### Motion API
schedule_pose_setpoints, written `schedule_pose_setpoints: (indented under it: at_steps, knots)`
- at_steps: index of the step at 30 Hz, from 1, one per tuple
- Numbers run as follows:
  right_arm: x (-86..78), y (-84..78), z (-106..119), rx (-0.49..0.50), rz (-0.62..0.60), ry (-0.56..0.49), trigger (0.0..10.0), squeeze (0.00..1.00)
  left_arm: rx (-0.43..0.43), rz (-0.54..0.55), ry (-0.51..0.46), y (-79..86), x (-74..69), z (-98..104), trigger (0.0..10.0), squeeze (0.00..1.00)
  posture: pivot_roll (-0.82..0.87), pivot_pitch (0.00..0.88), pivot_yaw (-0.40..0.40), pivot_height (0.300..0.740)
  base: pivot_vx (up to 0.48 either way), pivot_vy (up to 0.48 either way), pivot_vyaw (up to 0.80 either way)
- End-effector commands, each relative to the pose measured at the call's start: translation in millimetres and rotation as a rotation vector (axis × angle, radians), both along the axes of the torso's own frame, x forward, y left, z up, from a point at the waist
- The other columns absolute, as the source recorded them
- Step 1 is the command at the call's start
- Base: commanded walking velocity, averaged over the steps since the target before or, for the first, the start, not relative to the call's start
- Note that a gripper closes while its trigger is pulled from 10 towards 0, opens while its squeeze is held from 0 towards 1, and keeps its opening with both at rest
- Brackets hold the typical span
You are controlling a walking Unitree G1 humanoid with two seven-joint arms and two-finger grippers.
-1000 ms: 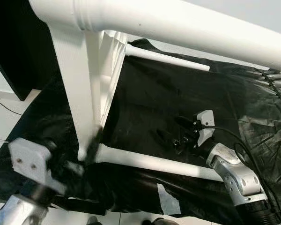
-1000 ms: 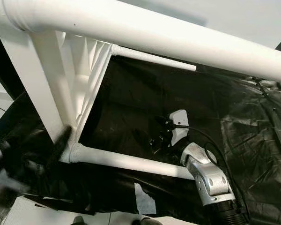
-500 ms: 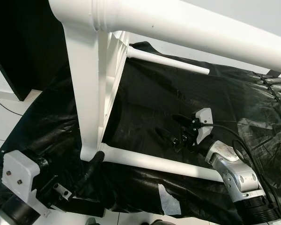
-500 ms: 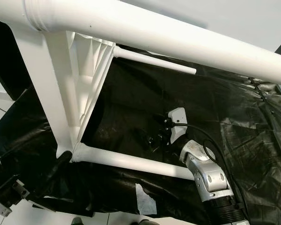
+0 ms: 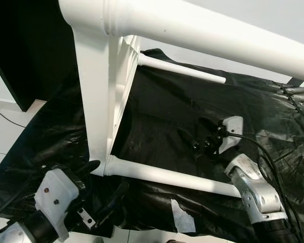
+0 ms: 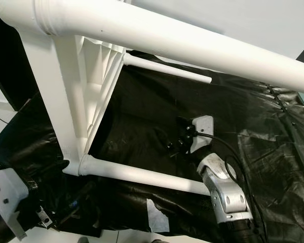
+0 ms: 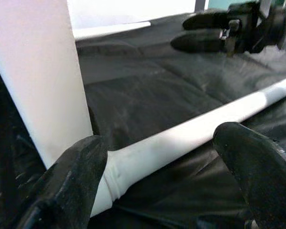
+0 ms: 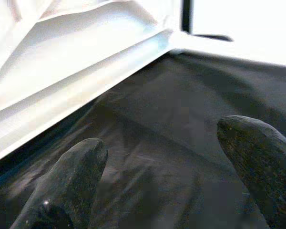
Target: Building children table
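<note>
The white children's table [image 5: 99, 101] lies on its side on a black plastic sheet [image 5: 162, 106], with its top standing upright at the left. One leg [image 5: 167, 174] rests on the sheet in front of me. A second leg [image 5: 182, 68] lies farther back, and a third [image 5: 202, 30] crosses close overhead. My left gripper [image 5: 104, 182] hovers open just short of the near leg's joint [image 7: 114, 167] with the top. My right gripper [image 5: 193, 132] hangs open over the sheet between the legs, holding nothing; its fingertips [image 8: 81, 157] point toward the table's ribbed underside [image 8: 62, 81].
A dark cabinet [image 5: 20, 45] stands at the left, with pale tiled floor [image 5: 5, 126] and a thin cable beside it. A white tape patch [image 5: 182, 216] sits on the sheet's front edge. Black cables [image 5: 296, 93] lie at the right.
My left gripper has pulled back from the leg joint toward me and now stands lower and apart from it. My right gripper has drifted slightly right and farther away.
</note>
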State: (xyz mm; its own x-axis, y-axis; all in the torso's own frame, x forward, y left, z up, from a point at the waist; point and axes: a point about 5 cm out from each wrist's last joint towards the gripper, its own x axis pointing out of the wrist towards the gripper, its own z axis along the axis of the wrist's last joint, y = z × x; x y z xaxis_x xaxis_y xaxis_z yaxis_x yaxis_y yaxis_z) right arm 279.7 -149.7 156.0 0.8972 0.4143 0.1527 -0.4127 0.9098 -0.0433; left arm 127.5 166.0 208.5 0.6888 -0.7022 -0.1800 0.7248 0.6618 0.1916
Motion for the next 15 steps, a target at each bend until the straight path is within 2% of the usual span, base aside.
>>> schedule_pose_setpoints:
  at_steps: [1, 3, 5, 6, 8, 11, 15]
  knots:
    - [-2.4, -9.0, -0.6, -0.01, -0.063, -0.016, 10.0, 0.0, 0.023, -0.191, 0.064, -4.0, -6.8, -5.5, 10.0, 0.0, 0.14, 0.04, -0.11, 0.74, 0.0, 0.0, 0.0]
    - [-5.2, -11.9, -4.4, -0.011, -0.108, -0.016, 10.0, 0.0, 0.026, -0.164, 0.071, 1.4, -1.8, -11.0, 10.0, 0.0, 0.14, 0.035, -0.105, 0.74, 0.0, 0.0, 0.0]
    - [-8.9, -14.7, -9.7, -0.031, -0.166, -0.023, 10.0, 0.0, 0.073, -0.106, 0.055, 14.0, 7.9, -21.1, 10.0, 0.0, 0.13, 0.022, -0.09, 0.74, 0.0, 0.0, 0.0]
    - [-8.9, -14.7, -9.7, -0.031, -0.166, -0.023, 10.0, 0.0, 0.073, -0.106, 0.055, 14.0, 7.9, -21.1, 10.0, 0.0, 0.13, 0.022, -0.09, 0.74, 0.0, 0.0, 0.0]
    - [-13.4, -18.4, -17.3, -0.034, -0.232, -0.02, 10.0, 0.0, 0.103, -0.023, 0.014, 28.4, 20.4, -30.7, 10.0, 0.0, 0.12, 0.0, -0.071, 0.74, 0.0, 0.0, 0.0]
    - [-15.4, -19.5, -21.5, -0.036, -0.252, -0.01, 10.0, 0.0, 0.067, 0.028, 0.022, 34.0, 25.2, -34.4, 10.0, 0.0, 0.11, 0.0, -0.059, 0.74, 0.0, 0.0, 0.0]
    - [-20.3, -21.0, -33.9, -0.038, -0.291, 0.01, 10.0, 0.0, 0.046, 0.207, -0.026, 60.5, 44.2, -49.9, 10.0, 0.0, 0.1, 0.0, -0.04, 0.74, 0.0, 0.0, 0.0]
